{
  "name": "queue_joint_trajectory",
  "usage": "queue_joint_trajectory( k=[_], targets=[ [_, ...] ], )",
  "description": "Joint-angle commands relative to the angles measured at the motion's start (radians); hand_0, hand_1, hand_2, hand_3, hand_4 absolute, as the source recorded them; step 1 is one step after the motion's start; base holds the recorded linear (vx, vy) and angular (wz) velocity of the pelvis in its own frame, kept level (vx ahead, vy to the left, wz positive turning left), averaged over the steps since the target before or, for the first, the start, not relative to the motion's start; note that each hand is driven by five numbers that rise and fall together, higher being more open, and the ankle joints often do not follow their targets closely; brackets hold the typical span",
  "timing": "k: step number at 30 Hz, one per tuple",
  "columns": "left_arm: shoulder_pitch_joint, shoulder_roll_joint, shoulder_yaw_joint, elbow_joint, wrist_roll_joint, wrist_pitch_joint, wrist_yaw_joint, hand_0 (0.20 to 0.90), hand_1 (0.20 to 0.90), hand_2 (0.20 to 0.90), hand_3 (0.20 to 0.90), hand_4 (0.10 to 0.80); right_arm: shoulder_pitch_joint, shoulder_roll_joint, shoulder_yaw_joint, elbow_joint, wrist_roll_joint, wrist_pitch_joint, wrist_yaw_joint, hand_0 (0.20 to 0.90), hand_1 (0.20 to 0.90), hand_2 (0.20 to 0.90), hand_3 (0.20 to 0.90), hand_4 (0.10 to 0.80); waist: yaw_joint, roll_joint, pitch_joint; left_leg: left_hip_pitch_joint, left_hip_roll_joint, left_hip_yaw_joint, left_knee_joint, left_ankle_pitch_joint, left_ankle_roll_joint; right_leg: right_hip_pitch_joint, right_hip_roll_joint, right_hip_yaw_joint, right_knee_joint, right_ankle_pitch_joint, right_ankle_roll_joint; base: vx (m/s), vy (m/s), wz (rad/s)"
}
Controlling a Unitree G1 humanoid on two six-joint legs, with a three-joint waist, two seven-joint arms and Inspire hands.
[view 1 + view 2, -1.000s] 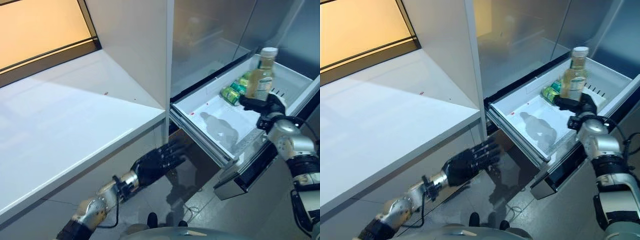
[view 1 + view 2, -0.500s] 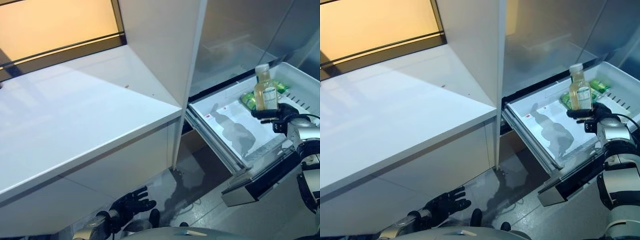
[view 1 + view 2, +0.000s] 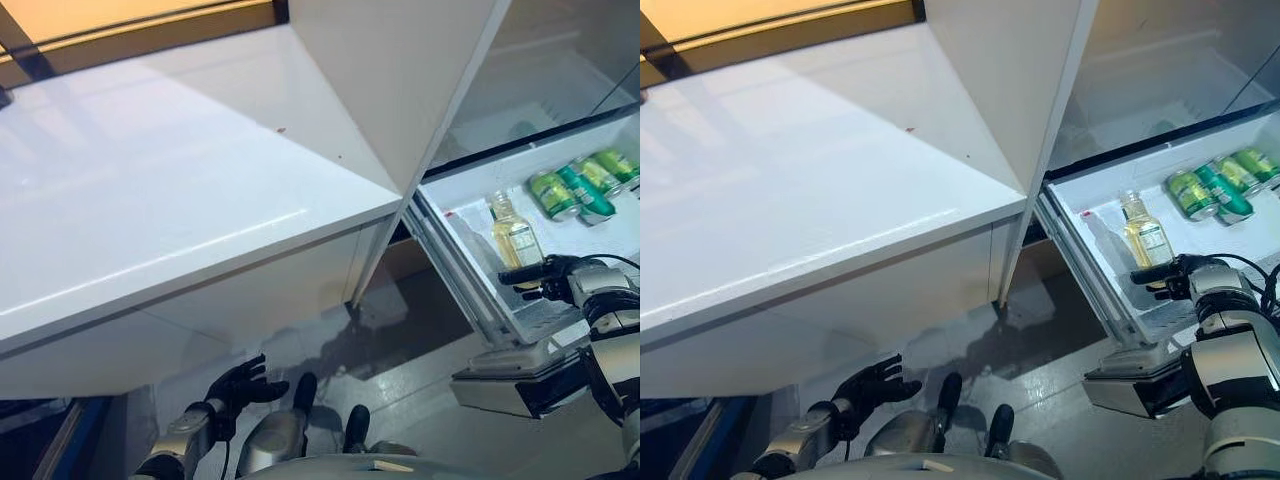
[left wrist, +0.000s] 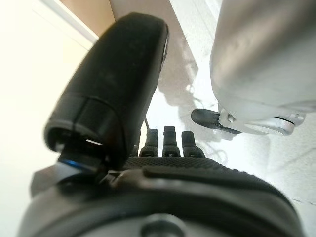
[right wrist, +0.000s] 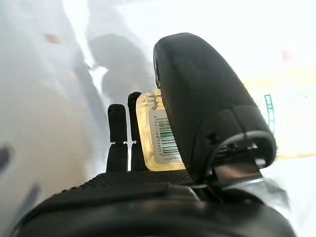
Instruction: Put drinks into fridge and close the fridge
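A bottle of yellow drink [image 3: 514,236] is tipped nearly flat, low inside the open white fridge drawer [image 3: 478,166], near its front. My right hand [image 3: 548,279] is at the bottle's base. In the right wrist view the bottle [image 5: 154,139] sits between my thumb and fingers [image 5: 116,129], which close on it. Green cans [image 3: 577,184] lie at the back of the drawer. My left hand [image 3: 238,381] hangs low near the floor, open with fingers spread, holding nothing.
A white counter [image 3: 200,180] fills the left side, with a white upright panel [image 3: 400,80] between it and the fridge. The drawer's dark front [image 3: 520,385] sticks out over the grey floor [image 3: 400,330].
The camera has shifted. My right hand has lowered the bottle from above the drawer down into it. My left hand has dropped from under the counter to near the floor.
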Motion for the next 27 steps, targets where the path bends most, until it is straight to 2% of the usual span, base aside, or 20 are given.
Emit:
queue_joint_trajectory(
  k=[1,8,10,11,12,16,20,27],
  targets=[
    [-0.026,0.017,0.001,-0.006,0.001,-0.038,-0.006,0.900,0.900,0.900,0.900,0.800,-0.175,-0.084,0.047,-0.024,-0.081,-0.003,0.018,0.300,0.300,0.300,0.200,0.100,0.011,-0.011,-0.020,0.006,0.015,0.042,0.020,-0.086,-0.003,-0.059,-0.024,0.006,0.082,0.009,0.028,0.004,-0.007,0.08],
    [-0.037,0.023,-0.001,-0.005,0.022,-0.033,-0.014,0.900,0.900,0.900,0.900,0.800,-0.164,-0.058,0.063,-0.026,-0.127,-0.008,0.066,0.300,0.300,0.300,0.200,0.100,0.018,-0.007,-0.005,0.002,0.009,0.028,0.029,-0.087,-0.003,-0.062,-0.025,-0.001,0.100,0.000,0.024,0.011,-0.001,0.03],
    [-0.036,0.022,-0.004,-0.005,0.035,-0.033,-0.010,0.900,0.900,0.900,0.900,0.800,-0.159,-0.052,0.068,-0.031,-0.139,-0.015,0.074,0.467,0.467,0.467,0.395,0.295,0.021,-0.008,-0.002,0.003,0.007,0.024,0.034,-0.090,-0.002,-0.060,-0.025,-0.005,0.107,-0.005,0.022,0.035,-0.013,0.07],
    [-0.037,0.025,-0.003,-0.002,0.035,-0.032,-0.008,0.900,0.900,0.900,0.900,0.800,-0.164,-0.050,0.073,-0.034,-0.156,-0.020,0.077,0.592,0.592,0.592,0.540,0.440,0.022,-0.010,-0.003,0.006,0.006,0.021,0.035,-0.091,-0.002,-0.058,-0.024,-0.006,0.111,-0.008,0.020,0.030,-0.009,0.11],
    [-0.037,0.025,-0.003,-0.002,0.035,-0.032,-0.007,0.900,0.900,0.900,0.900,0.800,-0.165,-0.050,0.074,-0.034,-0.160,-0.021,0.081,0.900,0.900,0.900,0.900,0.800,0.022,-0.010,-0.003,0.007,0.006,0.020,0.035,-0.091,-0.002,-0.057,-0.024,-0.006,0.111,-0.008,0.020,0.040,-0.013,0.12],
    [-0.034,0.033,-0.001,-0.010,0.038,-0.020,0.000,0.900,0.900,0.900,0.900,0.800,-0.174,-0.050,0.092,-0.060,-0.201,-0.035,0.092,0.900,0.900,0.900,0.900,0.800,0.024,-0.014,-0.005,0.015,0.005,0.014,0.034,-0.091,-0.001,-0.052,-0.023,-0.008,0.117,-0.012,0.019,0.022,-0.004,0.06],
    [-0.024,0.041,0.001,-0.004,0.092,-0.023,0.020,0.900,0.900,0.900,0.900,0.800,-0.200,-0.070,0.156,-0.108,-0.342,-0.055,0.133,0.900,0.900,0.900,0.900,0.800,0.024,-0.020,-0.010,0.020,0.005,0.011,0.035,-0.092,-0.001,-0.046,-0.022,-0.008,0.122,-0.016,0.018,0.003,0.001,0.01],
    [-0.008,0.063,-0.002,0.035,0.193,0.001,0.026,0.900,0.900,0.900,0.900,0.800,-0.259,-0.140,0.192,-0.175,-0.322,-0.013,0.186,0.900,0.900,0.900,0.900,0.800,0.012,-0.040,-0.039,0.043,0.004,0.019,0.037,-0.103,0.001,-0.028,-0.020,0.004,0.124,-0.023,0.020,0.018,0.009,0.00]
  ],
)
